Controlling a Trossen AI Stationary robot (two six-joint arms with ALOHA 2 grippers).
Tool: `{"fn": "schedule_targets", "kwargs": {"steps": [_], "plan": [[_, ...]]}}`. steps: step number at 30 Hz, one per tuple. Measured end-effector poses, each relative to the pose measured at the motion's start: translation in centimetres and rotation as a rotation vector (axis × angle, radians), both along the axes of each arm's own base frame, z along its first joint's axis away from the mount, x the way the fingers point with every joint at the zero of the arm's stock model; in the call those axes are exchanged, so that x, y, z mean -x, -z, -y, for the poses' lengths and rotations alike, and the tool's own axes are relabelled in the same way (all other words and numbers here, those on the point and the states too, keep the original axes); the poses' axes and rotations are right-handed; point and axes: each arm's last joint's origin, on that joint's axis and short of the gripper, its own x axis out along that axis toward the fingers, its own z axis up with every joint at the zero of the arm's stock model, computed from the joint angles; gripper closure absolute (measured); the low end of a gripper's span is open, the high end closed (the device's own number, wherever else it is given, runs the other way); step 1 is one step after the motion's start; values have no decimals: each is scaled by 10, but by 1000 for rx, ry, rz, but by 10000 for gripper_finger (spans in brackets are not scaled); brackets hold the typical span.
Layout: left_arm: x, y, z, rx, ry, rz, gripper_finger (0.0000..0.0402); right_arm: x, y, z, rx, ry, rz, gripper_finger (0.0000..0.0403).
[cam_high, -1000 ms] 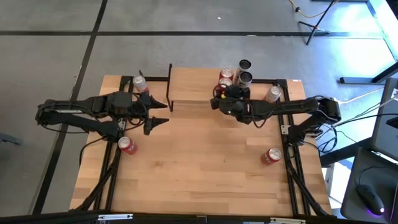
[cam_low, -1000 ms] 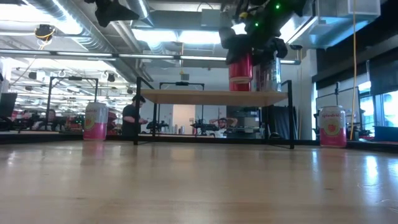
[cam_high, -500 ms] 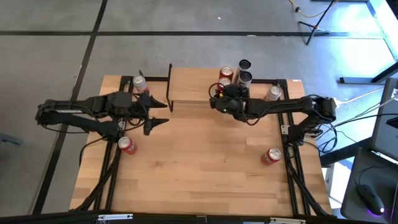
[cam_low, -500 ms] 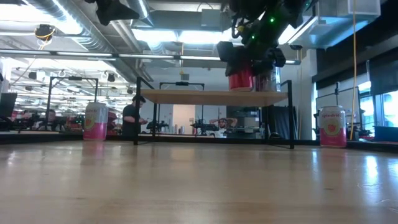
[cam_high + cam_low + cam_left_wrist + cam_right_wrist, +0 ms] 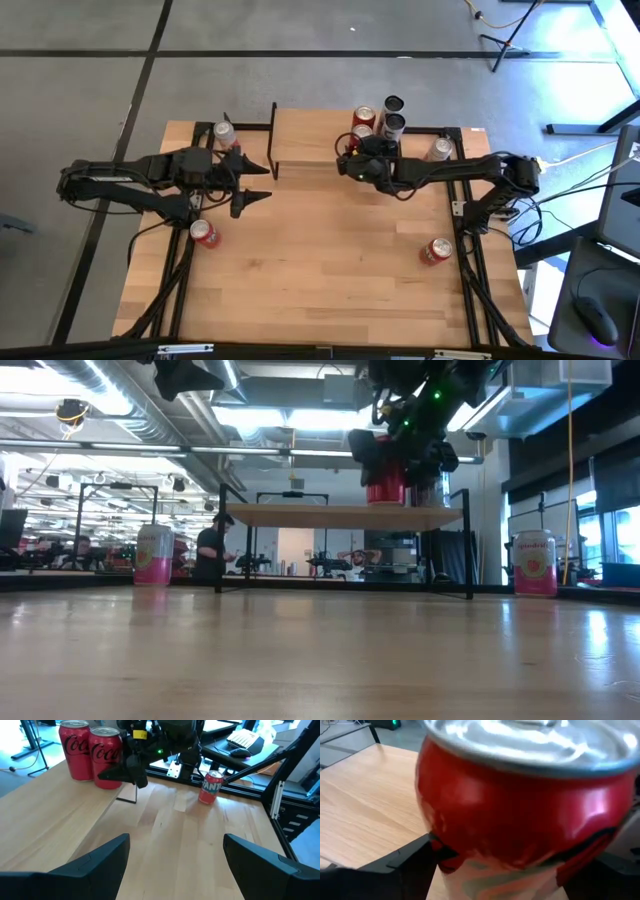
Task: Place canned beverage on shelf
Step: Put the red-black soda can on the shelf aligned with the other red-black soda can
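Your right gripper (image 5: 360,162) is over the right half of the shelf (image 5: 310,140), its jaws opening around a red Coca-Cola can (image 5: 520,815). In the low view that can (image 5: 385,484) stands upright with its base at the shelf's wooden top (image 5: 340,515); you cannot tell from here whether it is fully resting there. The right wrist view is filled by the can, with a dark finger (image 5: 395,862) on each side of it.

Just behind the gripper on the shelf you have another red Coca-Cola can (image 5: 364,119), and two dark-topped cans (image 5: 393,104) stand at the shelf's far right corner. From the left wrist camera, two Coca-Cola cans (image 5: 75,750) show side by side on the shelf top, one of them between the right gripper's open jaws.

Your left gripper (image 5: 262,182) hangs above the table (image 5: 320,270) near the shelf's left end, jaws spread wide and holding nothing.

On the table itself: a silver-topped can (image 5: 224,132) at the far left, a red can (image 5: 204,233) near the left arm, a Fanta can (image 5: 435,250) standing on the right, and a can (image 5: 438,150) beside the shelf's right end.
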Motion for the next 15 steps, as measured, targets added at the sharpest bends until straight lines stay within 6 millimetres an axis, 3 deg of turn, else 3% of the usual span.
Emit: {"fn": "schedule_targets", "kwargs": {"steps": [6, 15], "plan": [[0, 0, 0, -2, 2, 0, 84, 1, -8, -2, -61, -83, -19, 48], [0, 0, 0, -4, 3, -1, 84, 4, -41, -2, -57, -70, -70, 47]]}}
